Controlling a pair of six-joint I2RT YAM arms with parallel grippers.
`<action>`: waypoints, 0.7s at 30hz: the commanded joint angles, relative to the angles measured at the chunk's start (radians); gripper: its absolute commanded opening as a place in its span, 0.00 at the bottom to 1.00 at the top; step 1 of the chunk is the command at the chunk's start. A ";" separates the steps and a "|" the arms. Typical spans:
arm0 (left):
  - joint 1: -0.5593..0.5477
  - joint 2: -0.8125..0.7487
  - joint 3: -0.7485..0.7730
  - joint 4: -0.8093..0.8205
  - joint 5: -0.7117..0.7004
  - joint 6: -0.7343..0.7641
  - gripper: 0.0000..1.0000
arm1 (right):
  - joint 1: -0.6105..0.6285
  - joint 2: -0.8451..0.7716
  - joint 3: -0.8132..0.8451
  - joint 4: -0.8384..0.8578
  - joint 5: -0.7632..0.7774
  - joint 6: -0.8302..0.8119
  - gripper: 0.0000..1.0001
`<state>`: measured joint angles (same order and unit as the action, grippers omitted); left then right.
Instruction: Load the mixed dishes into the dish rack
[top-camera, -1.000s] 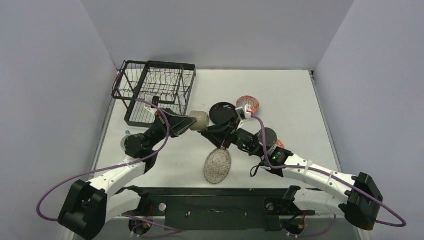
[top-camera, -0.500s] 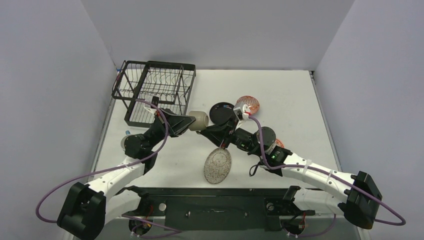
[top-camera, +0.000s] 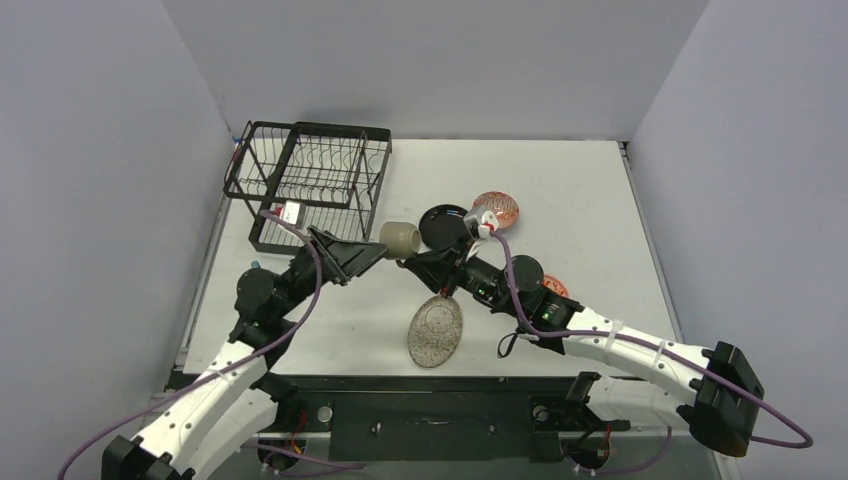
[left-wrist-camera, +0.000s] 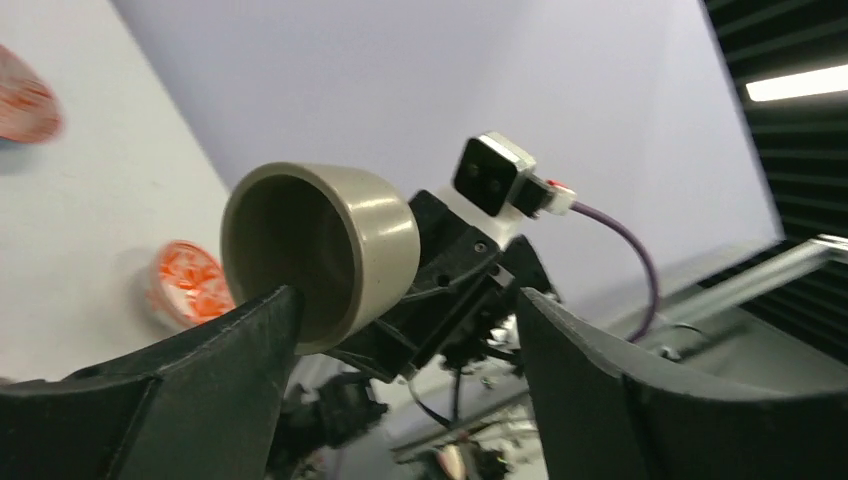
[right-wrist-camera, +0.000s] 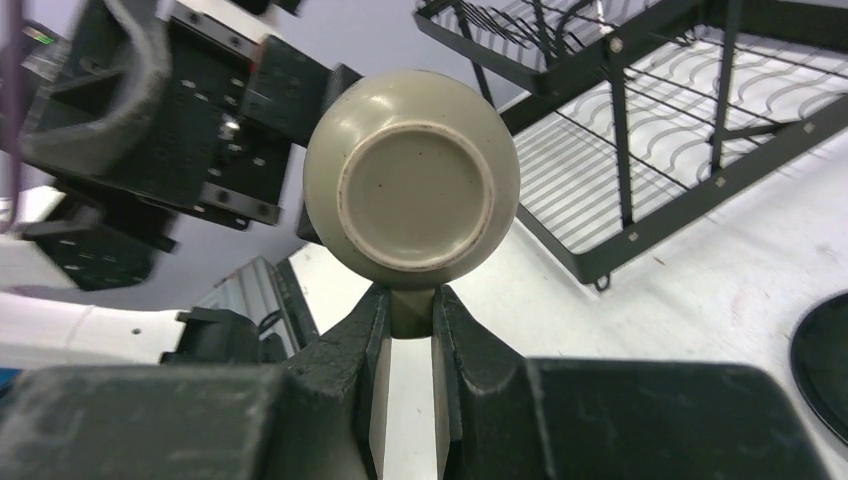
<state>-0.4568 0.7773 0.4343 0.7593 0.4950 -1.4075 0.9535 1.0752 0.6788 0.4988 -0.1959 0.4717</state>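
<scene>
The small olive-green cup (top-camera: 400, 238) hangs above the table on its side, just right of the dish rack (top-camera: 310, 180). My right gripper (top-camera: 414, 254) is shut on it: in the right wrist view its fingers pinch a lug of the cup (right-wrist-camera: 410, 310) below the cup's round base (right-wrist-camera: 412, 185). My left gripper (top-camera: 357, 256) stands open a little to the left of the cup. In the left wrist view the cup's mouth (left-wrist-camera: 300, 250) faces the left gripper (left-wrist-camera: 405, 335), whose left finger (left-wrist-camera: 200, 370) lies in front of the rim.
A glossy black plate (top-camera: 445, 225) and a patterned bowl (top-camera: 497, 208) lie behind the right gripper. Another patterned bowl (top-camera: 553, 287) shows beside the right arm. The speckled oval plate (top-camera: 436, 331) lies near the front. The rack's wire wall (right-wrist-camera: 680, 130) is close to the cup.
The left gripper has opened and let go of the cup. The right gripper, shut on the cup, has barely moved.
</scene>
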 joint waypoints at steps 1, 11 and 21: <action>0.007 -0.144 0.146 -0.545 -0.148 0.345 0.82 | 0.009 -0.036 0.056 -0.012 0.097 -0.040 0.00; 0.007 -0.281 0.412 -1.111 -0.470 0.733 0.97 | 0.012 0.149 0.183 -0.200 0.245 -0.135 0.00; 0.007 -0.314 0.657 -1.362 -0.685 0.933 0.96 | 0.083 0.509 0.407 -0.169 0.361 -0.257 0.00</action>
<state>-0.4553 0.4900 1.0153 -0.4820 -0.0818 -0.5877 0.9977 1.4944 0.9726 0.2672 0.0875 0.2817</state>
